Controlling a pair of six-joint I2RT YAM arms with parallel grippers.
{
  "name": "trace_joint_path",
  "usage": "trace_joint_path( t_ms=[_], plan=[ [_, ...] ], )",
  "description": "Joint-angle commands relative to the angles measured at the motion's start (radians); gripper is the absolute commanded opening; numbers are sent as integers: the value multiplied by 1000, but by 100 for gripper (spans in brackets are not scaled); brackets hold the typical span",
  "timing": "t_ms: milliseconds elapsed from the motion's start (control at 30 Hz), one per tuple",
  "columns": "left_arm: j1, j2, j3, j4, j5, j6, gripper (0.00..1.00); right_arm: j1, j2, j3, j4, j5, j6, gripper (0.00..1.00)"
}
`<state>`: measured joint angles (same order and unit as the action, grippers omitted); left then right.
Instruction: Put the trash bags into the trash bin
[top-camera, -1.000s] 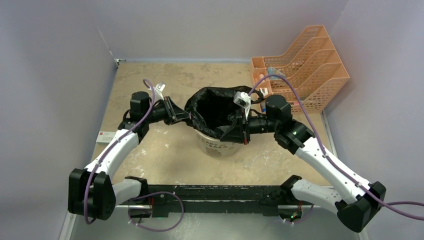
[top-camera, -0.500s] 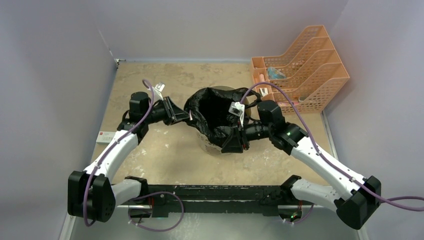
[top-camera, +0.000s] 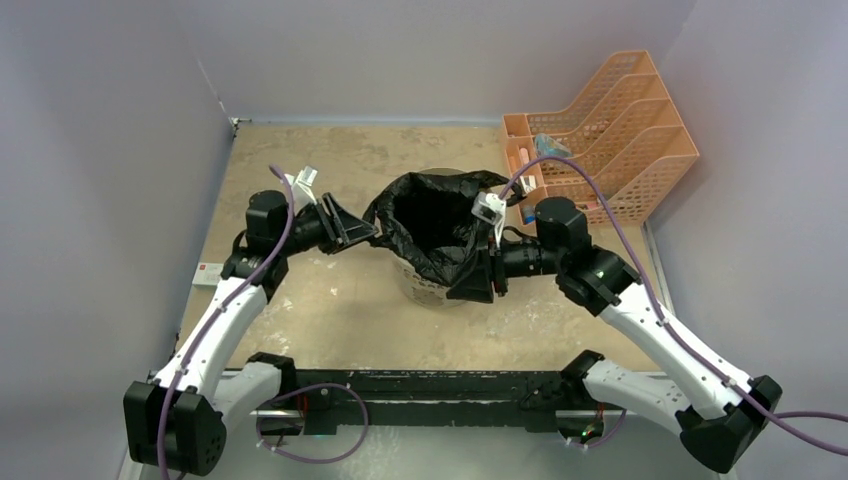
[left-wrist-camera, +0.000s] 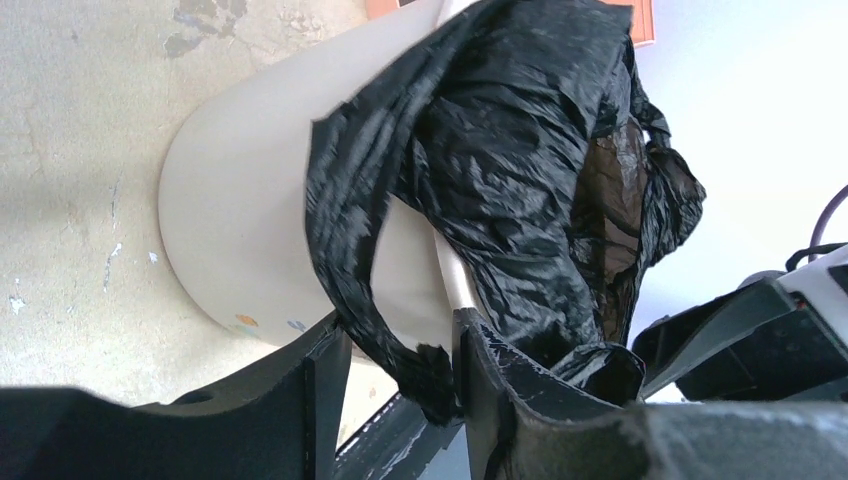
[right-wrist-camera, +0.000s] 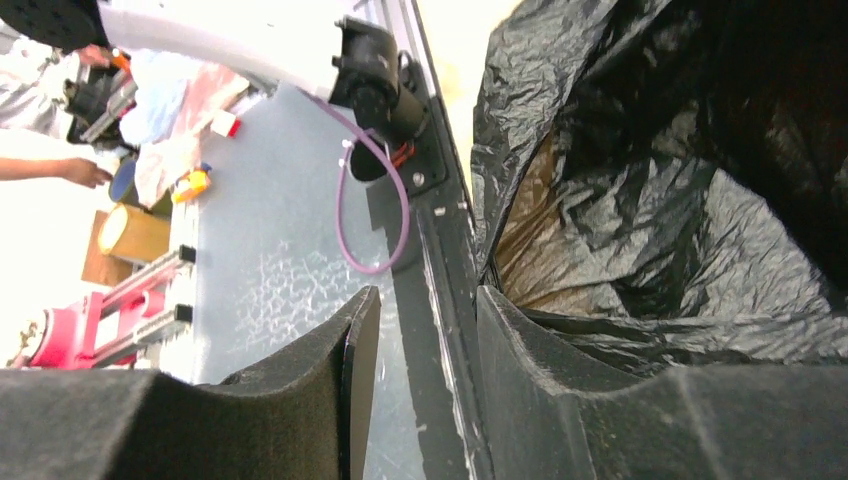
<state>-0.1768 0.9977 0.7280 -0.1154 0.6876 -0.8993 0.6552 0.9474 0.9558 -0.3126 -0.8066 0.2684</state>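
The sandy desk (top-camera: 300, 300) is topped in the middle by the cream trash bin (top-camera: 420, 288), and the black trash bag (top-camera: 430, 215) is set inside it, its top folded out over the rim. The left gripper (left-wrist-camera: 400, 345) is kept at the bin's left edge, jaws spread, a fold of bag between them. The right gripper (right-wrist-camera: 425, 300) is held just beside the bag, jaws spread, nothing pinched.
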Motion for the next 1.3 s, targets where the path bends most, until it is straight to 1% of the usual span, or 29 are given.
trace_joint_path(
  t_ms=[0, 167, 433, 533, 700, 800, 867, 933, 1000, 1033, 1167, 1200, 1267],
  plan=[
    [5, -34, -2, 0, -20, 4, 41, 0, -13, 64, 130, 79, 105, 45],
    [5, -33, -9, -1, 8, 0, 40, 1, 25, 70, 259, 167, 232, 51],
    [5, -33, -10, 21, 41, 7, 31, 3, 77, 54, 396, 151, 310, 54],
    [5, -37, -11, 27, 50, 18, 25, 11, 111, 64, 409, 144, 325, 54],
    [5, -48, -19, 43, 58, 27, 22, 56, 166, 79, 460, 127, 339, 53],
    [5, -54, -24, 52, 62, 33, 20, 84, 197, 113, 414, 135, 303, 47],
    [5, -61, -27, 59, 61, 37, 19, 114, 189, 116, 405, 134, 275, 32],
    [5, -70, -41, 85, 66, 36, 17, 144, 164, 100, 406, 126, 230, 22],
    [5, -79, -64, 131, 70, 32, 14, 161, 145, 66, 399, 121, 201, 18],
    [5, -83, -78, 157, 70, 29, 13, 163, 140, 51, 381, 122, 184, 17],
    [5, -99, -141, 271, 87, -7, 10, 168, 149, 24, 264, 171, 128, 27],
    [5, -100, -158, 299, 94, -14, 9, 169, 149, 15, 258, 188, 121, 30],
    [5, -97, -185, 335, 99, -27, 7, 169, 153, -7, 261, 223, 121, 32]
  ],
)
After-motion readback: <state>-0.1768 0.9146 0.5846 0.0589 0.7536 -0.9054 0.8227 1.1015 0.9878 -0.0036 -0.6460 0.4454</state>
